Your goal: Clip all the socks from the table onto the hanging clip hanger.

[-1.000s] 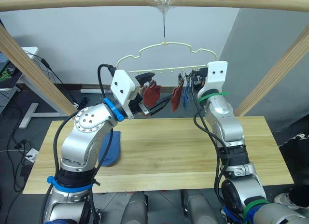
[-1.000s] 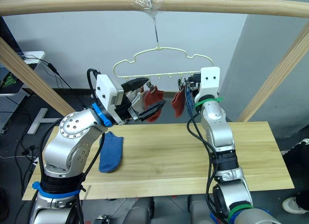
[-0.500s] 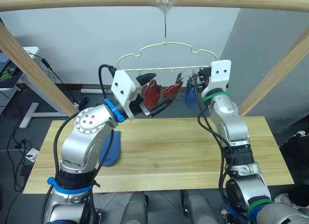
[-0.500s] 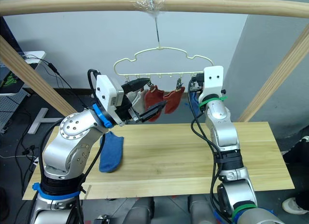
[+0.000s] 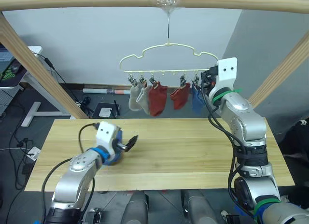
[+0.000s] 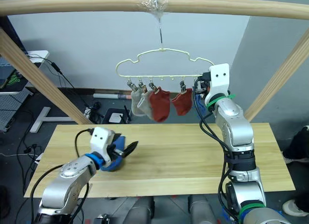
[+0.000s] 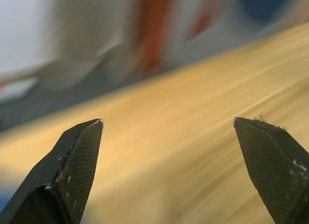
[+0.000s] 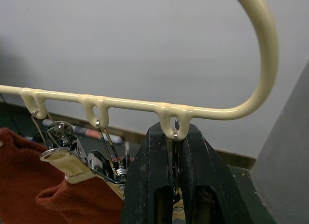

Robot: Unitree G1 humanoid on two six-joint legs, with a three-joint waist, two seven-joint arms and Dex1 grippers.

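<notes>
1. Overhead, the clip hanger (image 5: 166,57), a thin pale yellow wire in a cloud outline, hangs by its hook from a round wooden pole (image 5: 96,1).
2. Clipped along its bar are two light grey socks (image 5: 137,97), two rust-red socks (image 5: 158,99) and one blue sock (image 5: 197,100) at the right end.
3. Another blue sock (image 6: 115,162) lies on the table (image 5: 193,151), just under the left gripper (image 5: 128,144), whose fingers are spread wide with nothing between them.
4. The right gripper (image 8: 175,183) is pinched closed on the end clip (image 8: 175,156) of the hanger.
5. No writing can be read anywhere.
6. Light plank tabletop; grey walls, dark floor with cables (image 5: 19,137) to the left.
</notes>
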